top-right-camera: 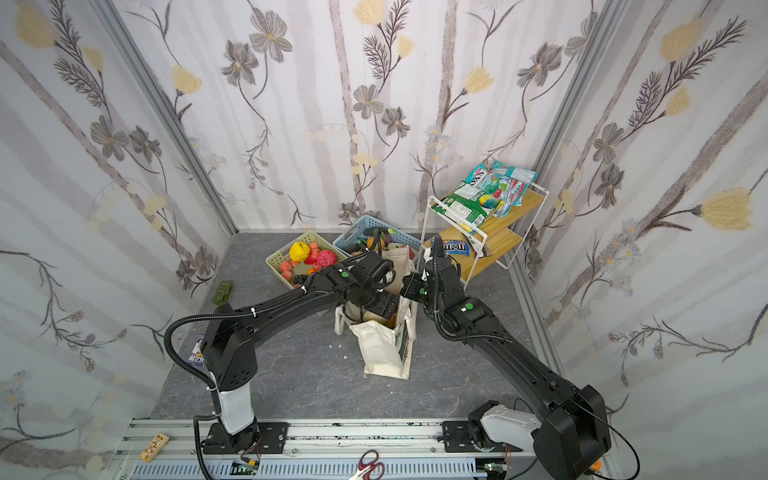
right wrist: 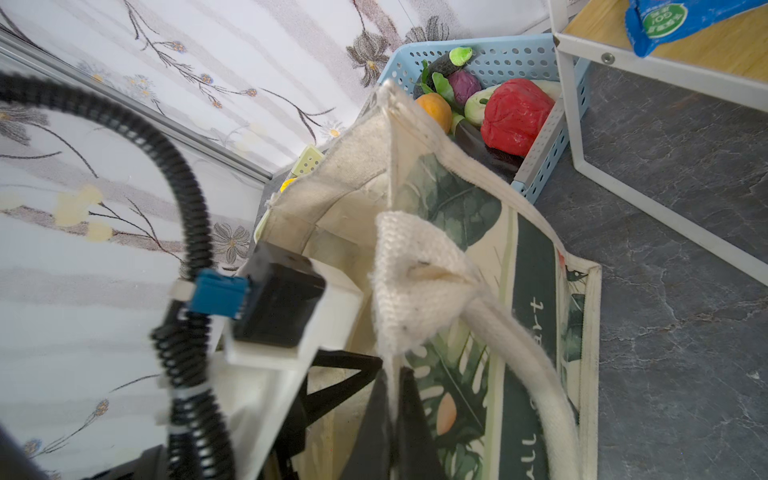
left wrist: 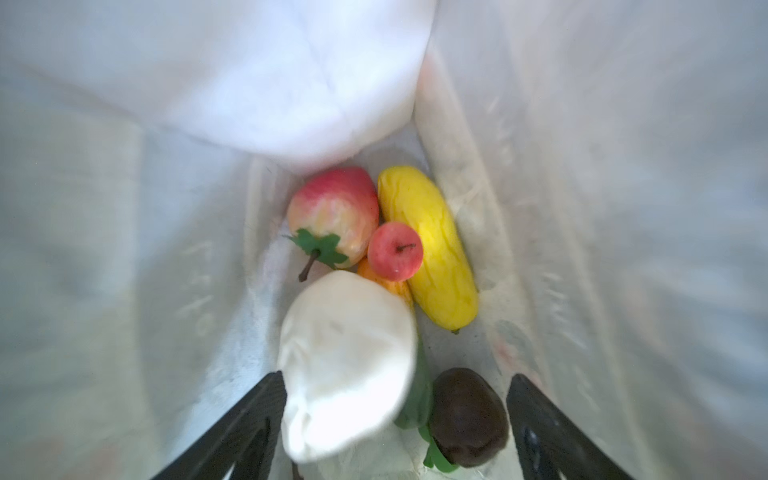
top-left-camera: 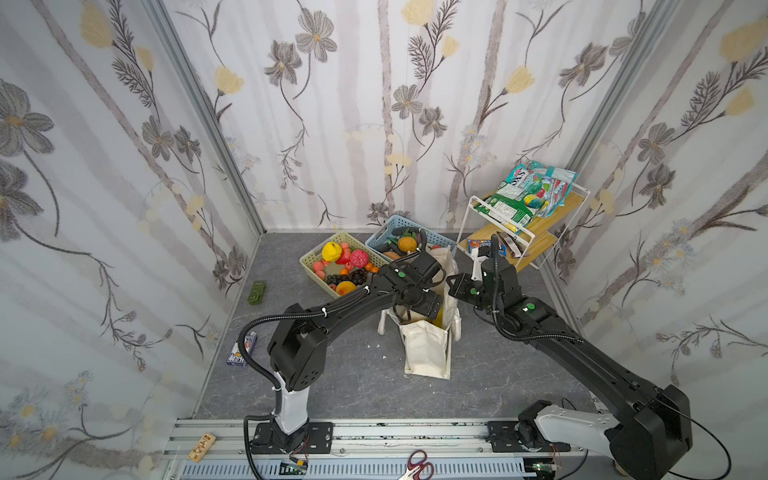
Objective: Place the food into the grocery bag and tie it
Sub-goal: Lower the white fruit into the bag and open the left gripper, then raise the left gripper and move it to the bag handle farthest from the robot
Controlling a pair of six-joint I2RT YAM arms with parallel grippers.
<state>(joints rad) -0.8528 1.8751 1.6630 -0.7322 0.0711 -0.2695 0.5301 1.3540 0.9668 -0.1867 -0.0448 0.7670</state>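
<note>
left fingers [left wrist: 249, 424] spread wide | right fingers [right wrist: 374, 436] pinched together

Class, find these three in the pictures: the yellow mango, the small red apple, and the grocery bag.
yellow mango [left wrist: 428, 249], left wrist view, middle of its skin.
small red apple [left wrist: 392, 257], left wrist view, body below the stem.
grocery bag [right wrist: 453, 203], right wrist view, leaf-print outer panel.

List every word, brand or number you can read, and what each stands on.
"m&m": blue packet on the lower shelf.
White script on the grocery bag: only fragments, unreadable.
Snack bags and small box: print too blurred to read.
</note>
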